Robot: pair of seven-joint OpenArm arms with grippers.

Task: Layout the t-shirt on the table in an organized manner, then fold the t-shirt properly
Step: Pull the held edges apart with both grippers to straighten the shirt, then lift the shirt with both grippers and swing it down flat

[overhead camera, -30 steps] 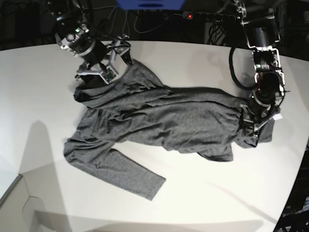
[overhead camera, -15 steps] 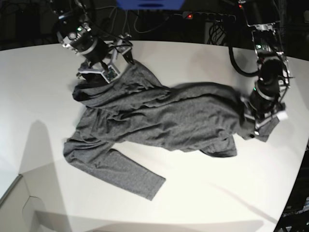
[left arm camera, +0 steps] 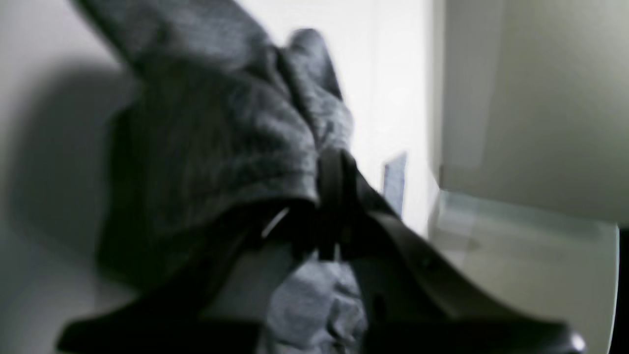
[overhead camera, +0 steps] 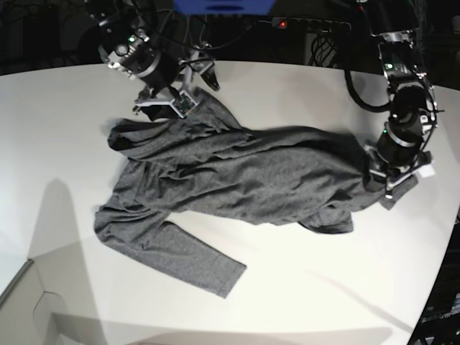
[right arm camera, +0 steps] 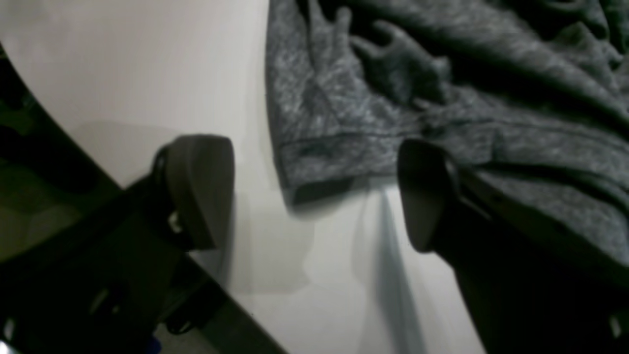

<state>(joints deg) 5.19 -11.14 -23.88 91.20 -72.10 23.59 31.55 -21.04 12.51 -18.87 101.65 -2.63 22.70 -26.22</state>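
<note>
The dark grey t-shirt (overhead camera: 244,176) lies crumpled across the white table (overhead camera: 323,287), one sleeve pointing toward the near edge. On the right, my left gripper (overhead camera: 388,183) is shut on the shirt's end and holds that cloth bunched and slightly raised. The blurred left wrist view shows the closed jaws (left arm camera: 329,164) pinching the t-shirt (left arm camera: 211,147). At the far left, my right gripper (overhead camera: 195,90) hangs open above the shirt's far edge. In the right wrist view a hemmed corner of the t-shirt (right arm camera: 324,147) lies just beyond the gap between the wide-apart fingers (right arm camera: 201,187), untouched.
A power strip with a red light (overhead camera: 282,24) and cables run behind the table's far edge. A blue object (overhead camera: 223,6) sits at the top. The table's curved edge (overhead camera: 440,244) lies close to the left arm. A pale box corner (overhead camera: 29,302) shows bottom left.
The left gripper has drawn the shirt's end to the right and up, stretching the cloth. The right gripper, still open, has moved right along the far edge.
</note>
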